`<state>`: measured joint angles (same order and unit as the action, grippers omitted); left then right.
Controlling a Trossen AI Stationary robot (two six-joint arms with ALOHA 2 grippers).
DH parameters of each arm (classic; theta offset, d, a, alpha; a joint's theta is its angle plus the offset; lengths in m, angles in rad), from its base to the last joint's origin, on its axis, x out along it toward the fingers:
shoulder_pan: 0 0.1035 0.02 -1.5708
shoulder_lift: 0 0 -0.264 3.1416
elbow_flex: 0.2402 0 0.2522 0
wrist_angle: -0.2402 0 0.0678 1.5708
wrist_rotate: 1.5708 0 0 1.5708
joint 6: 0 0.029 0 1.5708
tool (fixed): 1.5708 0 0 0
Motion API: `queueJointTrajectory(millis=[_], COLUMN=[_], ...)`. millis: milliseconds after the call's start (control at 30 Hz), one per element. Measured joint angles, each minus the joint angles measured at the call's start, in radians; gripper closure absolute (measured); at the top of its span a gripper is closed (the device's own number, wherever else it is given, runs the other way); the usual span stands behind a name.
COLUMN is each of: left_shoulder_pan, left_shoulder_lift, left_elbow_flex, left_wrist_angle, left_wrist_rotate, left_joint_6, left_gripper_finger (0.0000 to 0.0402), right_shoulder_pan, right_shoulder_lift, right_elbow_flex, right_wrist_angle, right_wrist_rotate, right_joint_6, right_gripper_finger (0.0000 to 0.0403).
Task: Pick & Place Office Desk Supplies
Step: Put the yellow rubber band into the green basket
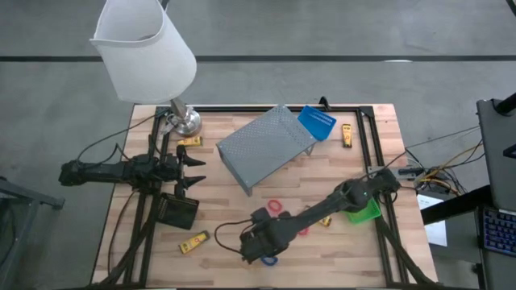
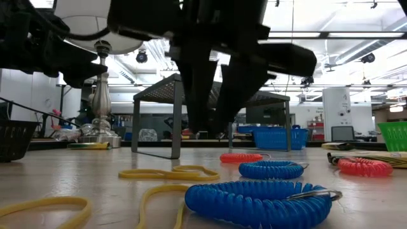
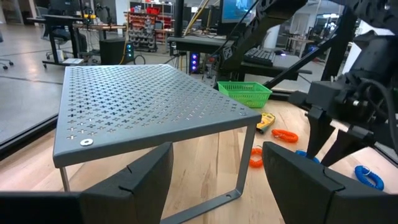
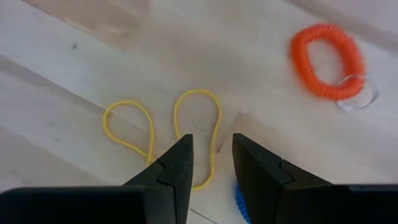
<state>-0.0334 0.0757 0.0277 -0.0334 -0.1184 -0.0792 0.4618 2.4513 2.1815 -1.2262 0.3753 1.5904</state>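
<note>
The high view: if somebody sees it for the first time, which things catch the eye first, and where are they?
First the big white lamp at the table's far left corner, then the grey perforated shelf in the middle, with a blue bin at its far right end. Nearer the front edge, the right gripper hangs over a yellow rubber band, fingers apart, among red and blue coil loops.

A lab or workshop. Ceiling lights (image 2: 331, 48), metal shelves (image 3: 146, 25) and desks with screens (image 3: 239, 9) fill the room behind the table (image 1: 234, 217).
</note>
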Motion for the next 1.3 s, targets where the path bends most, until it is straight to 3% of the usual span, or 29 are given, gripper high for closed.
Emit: queueJointTrajectory(millis=[833, 1300], left_shoulder_pan=[0.0, 0.0], left_shoulder_lift=[0.0, 0.0], left_elbow_flex=[0.0, 0.0], left_wrist_angle=[0.0, 0.0], left_wrist_rotate=[0.0, 0.0], left_joint_6=[0.0, 0.0], left_gripper_finger=[0.0148, 0.0149], right_shoulder_pan=[-0.003, -0.004], right_shoulder_lift=[0.01, 0.01], right_elbow_flex=[-0.117, -0.119], right_wrist_angle=[0.108, 0.104], right_wrist_rotate=[-0.041, -0.044], right_joint_6=[0.03, 0.004], right_gripper_finger=[0.0298, 0.0384])
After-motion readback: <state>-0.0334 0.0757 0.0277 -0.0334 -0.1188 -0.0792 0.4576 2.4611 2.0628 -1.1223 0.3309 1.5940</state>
